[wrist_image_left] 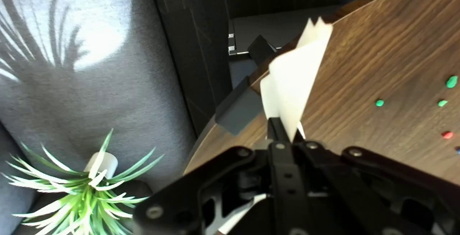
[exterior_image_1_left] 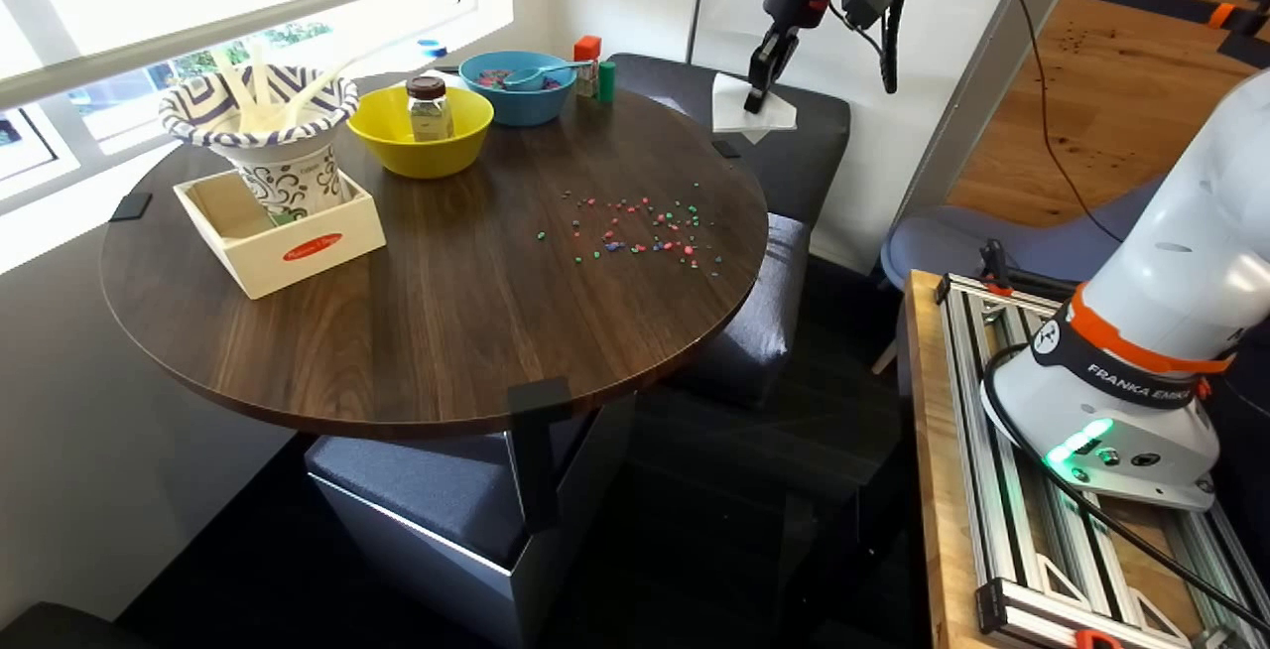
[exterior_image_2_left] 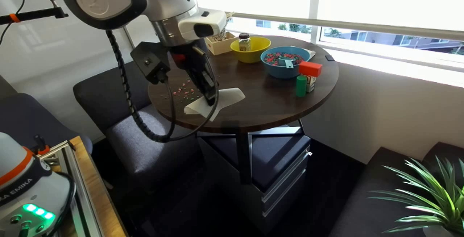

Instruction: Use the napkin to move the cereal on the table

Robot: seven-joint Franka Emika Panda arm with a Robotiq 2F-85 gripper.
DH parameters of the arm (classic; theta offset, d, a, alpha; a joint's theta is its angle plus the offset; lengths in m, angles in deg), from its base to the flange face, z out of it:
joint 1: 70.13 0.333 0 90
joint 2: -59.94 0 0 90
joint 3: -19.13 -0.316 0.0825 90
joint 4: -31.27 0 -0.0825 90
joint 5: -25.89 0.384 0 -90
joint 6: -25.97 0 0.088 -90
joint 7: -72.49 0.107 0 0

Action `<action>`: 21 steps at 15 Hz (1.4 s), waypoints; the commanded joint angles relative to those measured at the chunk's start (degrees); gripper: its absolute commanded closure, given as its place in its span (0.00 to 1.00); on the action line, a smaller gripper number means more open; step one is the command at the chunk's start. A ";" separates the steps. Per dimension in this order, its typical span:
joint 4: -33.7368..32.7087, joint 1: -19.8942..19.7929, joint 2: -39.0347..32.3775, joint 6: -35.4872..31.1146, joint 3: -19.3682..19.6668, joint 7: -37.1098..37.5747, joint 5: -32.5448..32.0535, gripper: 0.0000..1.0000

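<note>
The napkin (exterior_image_1_left: pixel 732 113) is a pale paper sheet, folded and creased where my gripper (exterior_image_1_left: pixel 756 101) pinches it. It also shows in an exterior view (exterior_image_2_left: pixel 230 97) and in the wrist view (wrist_image_left: pixel 298 73), sticking out past the fingertips. My gripper is shut on it and holds it up at the rim of the dark brown round table (exterior_image_1_left: pixel 446 322); whether it touches the top I cannot tell. The cereal (exterior_image_1_left: pixel 689 250) is a loose scatter of pink, green and blue bits, apart from the napkin. A few bits (wrist_image_left: pixel 447 135) show at the right of the wrist view.
On the table stand a yellow bowl (exterior_image_1_left: pixel 417 158) with a brown-lidded jar (exterior_image_1_left: pixel 429 113), a blue bowl (exterior_image_1_left: pixel 521 105) holding bits and a scoop, a red-topped box (exterior_image_2_left: pixel 310 70), a green cylinder (exterior_image_2_left: pixel 301 86), and a wooden box (exterior_image_1_left: pixel 313 257) with patterned cups. A dark bracket (wrist_image_left: pixel 239 113) clasps the rim.
</note>
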 commanded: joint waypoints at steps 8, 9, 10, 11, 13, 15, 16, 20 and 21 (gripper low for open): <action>-0.19 1.07 0.18 4.89 0.48 14.60 -5.89 0.98; -0.24 1.04 0.17 4.89 0.60 14.56 -5.88 0.98; -1.08 0.45 -1.20 4.55 -0.72 22.32 -7.94 1.00; -1.23 0.94 -1.54 4.01 -0.97 24.66 -6.18 1.00; -1.60 1.70 -2.23 3.99 -2.05 30.67 -5.40 1.00; -1.72 1.91 -2.63 4.53 -3.26 36.58 -7.61 1.00; -1.63 1.94 -2.80 4.99 -3.85 39.10 -8.94 1.00; -2.17 1.41 -6.30 2.44 -4.66 48.74 -17.29 1.00; -2.52 1.75 -7.03 2.63 -4.41 49.47 -17.88 1.00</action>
